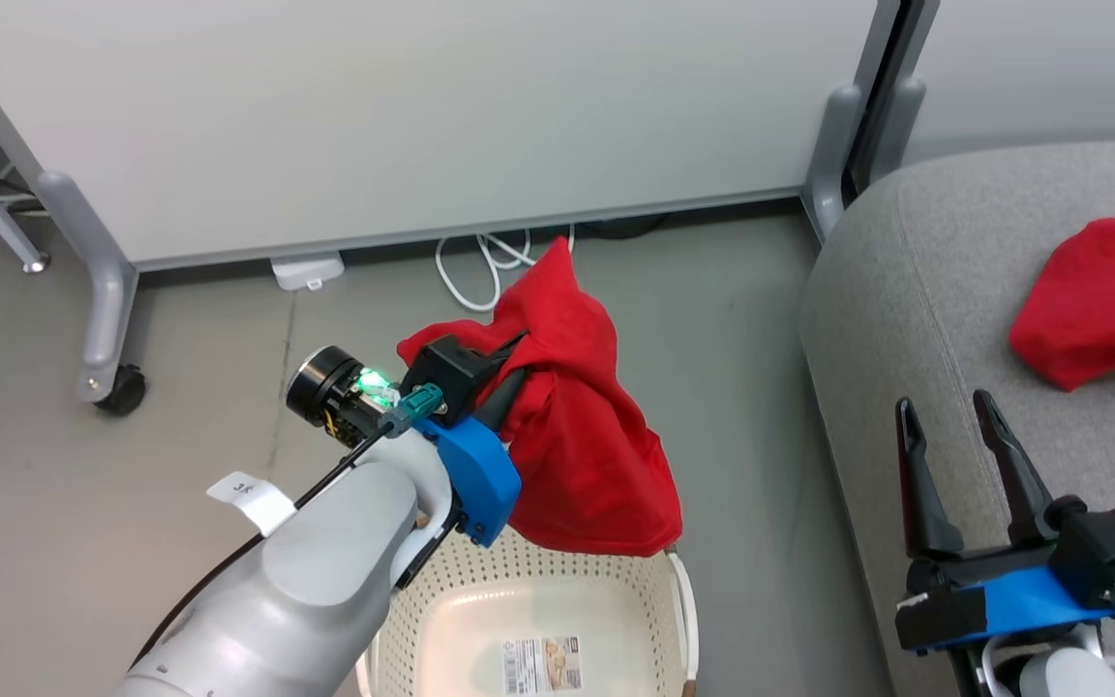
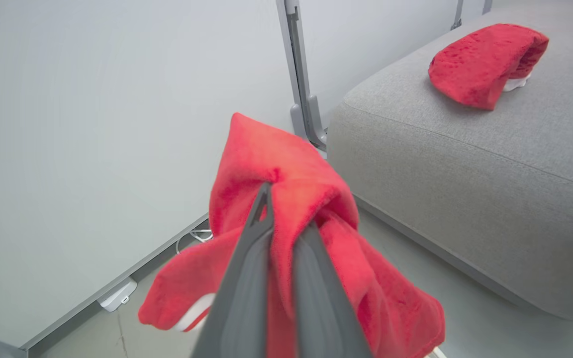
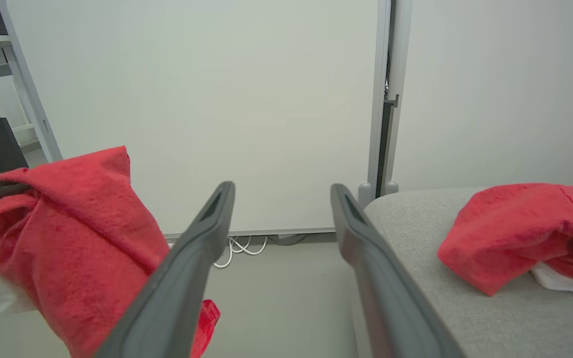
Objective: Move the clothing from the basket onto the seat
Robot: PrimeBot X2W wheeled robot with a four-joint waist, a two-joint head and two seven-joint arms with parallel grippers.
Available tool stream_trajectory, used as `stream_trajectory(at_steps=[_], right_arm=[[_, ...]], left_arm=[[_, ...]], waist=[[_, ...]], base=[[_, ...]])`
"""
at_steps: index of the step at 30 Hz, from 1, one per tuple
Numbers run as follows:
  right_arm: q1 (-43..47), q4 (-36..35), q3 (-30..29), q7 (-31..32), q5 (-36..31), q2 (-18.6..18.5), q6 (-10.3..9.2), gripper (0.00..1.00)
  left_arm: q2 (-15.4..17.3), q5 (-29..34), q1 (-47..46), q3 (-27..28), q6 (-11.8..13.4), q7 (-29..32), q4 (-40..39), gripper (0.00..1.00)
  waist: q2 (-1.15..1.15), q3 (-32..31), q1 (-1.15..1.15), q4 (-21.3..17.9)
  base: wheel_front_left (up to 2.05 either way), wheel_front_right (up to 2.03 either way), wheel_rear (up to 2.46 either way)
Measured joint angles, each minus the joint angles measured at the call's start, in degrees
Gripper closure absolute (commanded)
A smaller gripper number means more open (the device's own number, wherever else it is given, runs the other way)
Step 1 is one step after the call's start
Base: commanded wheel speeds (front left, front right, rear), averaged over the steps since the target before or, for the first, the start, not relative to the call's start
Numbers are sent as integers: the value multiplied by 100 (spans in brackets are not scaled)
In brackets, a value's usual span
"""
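Head view shows the left gripper (image 1: 519, 360) clenched on a red cloth (image 1: 587, 436). It pinches a fold of the red cloth between its two dark fingers. The red cloth hangs in the air, and its bottom edge is just over the far rim of the basket (image 1: 683, 600). The basket sits on the grey floor (image 1: 732, 387). On the basket's bottom is a barcode sticker (image 1: 543, 663).

The big grey seat (image 1: 906, 319) is on the robot's right side of the basket. The other red cloth (image 1: 1099, 290) lies on top of the seat, with a bit of white poking out from under it.

The right gripper (image 1: 945, 405) is over the near part of the seat. Its two fingers are spread apart and hold nothing.

In the left wrist view, the red cloth (image 2: 286, 164) bunches up around the fingertips of the left gripper (image 2: 286, 209), and the seat (image 2: 465, 164) is past it. A white wall panel (image 1: 422, 116) stands behind, with white cables (image 1: 490, 261) on the floor under it.
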Motion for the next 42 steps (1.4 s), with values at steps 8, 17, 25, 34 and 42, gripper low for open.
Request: stream_trajectory(at_steps=[8,17,25,34,42], right_arm=[[293,66,23,0,53,0,0,0],[383,81,70,0,103,0,0,0],[388,81,133,0,146,0,0,0],[259,-59,641,0,187,0,0,0],[-271,264,1928,-1,147,5,0,0]], left_arm=[[170,135,346,503,208,0,-915,100],[297,218,592,631,366,-1,-1602,100],[437,210,669,612,446,63,-1898,100],[504,177,670,595,503,129,-2070,100],[487,177,649,544,537,138,-2154,100]], waist=[[0,-429,0,137],[0,-629,1,289],[0,-636,1,311],[0,-587,2,315],[0,-532,2,358]], base=[[0,0,0],[0,0,0],[0,0,0],[0,0,0],[0,0,0]])
